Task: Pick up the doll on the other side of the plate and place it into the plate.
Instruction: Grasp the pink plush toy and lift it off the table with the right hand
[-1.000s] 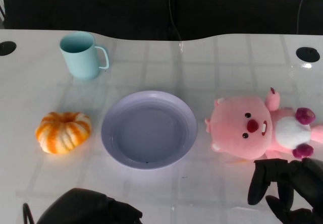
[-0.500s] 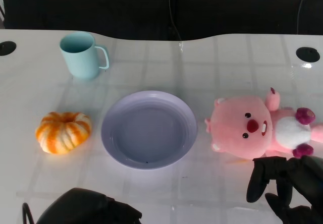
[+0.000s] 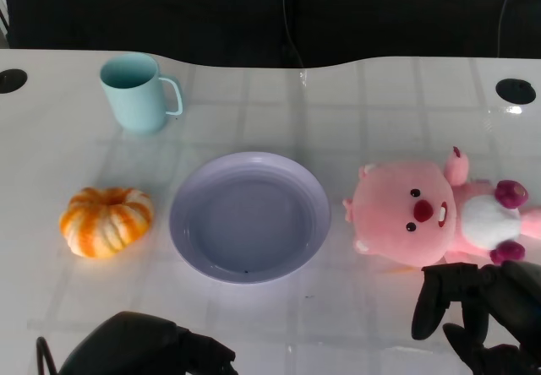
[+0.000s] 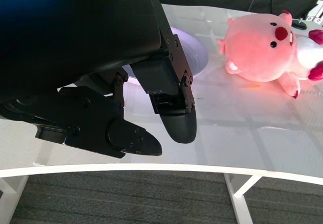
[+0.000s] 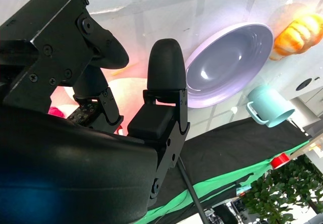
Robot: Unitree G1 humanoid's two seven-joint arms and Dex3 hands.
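Observation:
A pink plush doll (image 3: 431,213) with a white belly lies on its back on the white table, right of the lavender plate (image 3: 250,217). The left wrist view shows the doll (image 4: 265,50) right of the plate (image 4: 199,52). My right hand (image 3: 478,316) hovers just in front of the doll, fingers apart and holding nothing; its fingers (image 5: 164,77) partly hide the doll (image 5: 128,95) in the right wrist view, with the plate (image 5: 229,65) behind. My left hand (image 3: 148,350) stays low at the near table edge, empty, fingers (image 4: 171,113) spread.
A light blue mug (image 3: 138,92) stands at the back left. An orange-and-white pumpkin toy (image 3: 106,220) lies left of the plate. Two round black holes (image 3: 515,90) sit in the table's far corners. The table's near edge (image 4: 151,169) runs just under my left hand.
My right hand has hardly moved. The doll, plate, mug and pumpkin have not moved.

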